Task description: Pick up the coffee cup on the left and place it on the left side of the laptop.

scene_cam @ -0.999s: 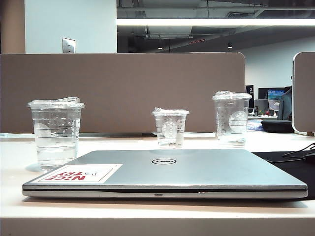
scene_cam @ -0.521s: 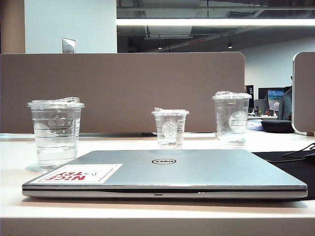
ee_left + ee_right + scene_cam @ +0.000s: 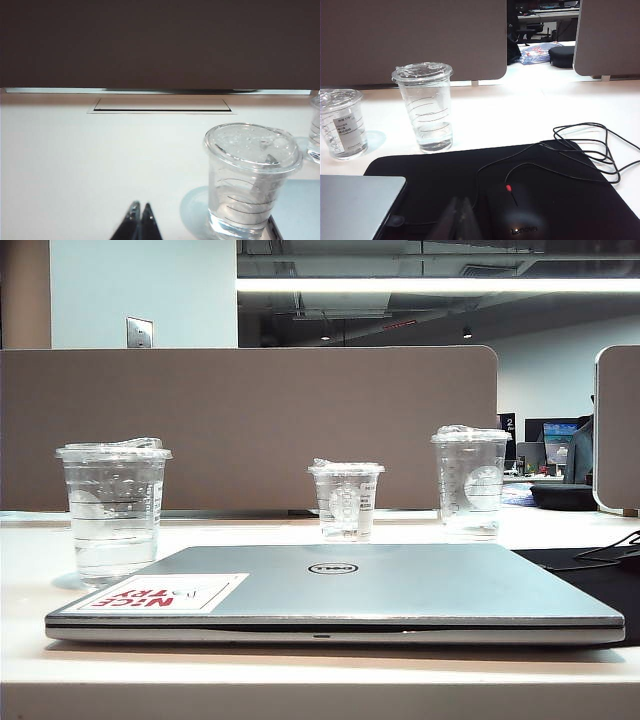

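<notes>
While nothing had shifted over the last second, the task stood unstarted.

The coffee cup (image 3: 113, 508) remained upright on the table just left of the laptop (image 3: 340, 590), apparently touching its far-left corner. The left gripper (image 3: 139, 220) hung near the cup, fingers pressed together and empty; the right gripper (image 3: 459, 217) hung over the black mat (image 3: 560, 200), its fingers likewise together. Neither had begun any approach.

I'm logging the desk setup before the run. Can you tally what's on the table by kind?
Clear plastic cups: 3 (the coffee cup, a short cup, a tall cup)
Laptop: 1
Black mouse pad: 1
Mouse: 1
Total: 6
</notes>
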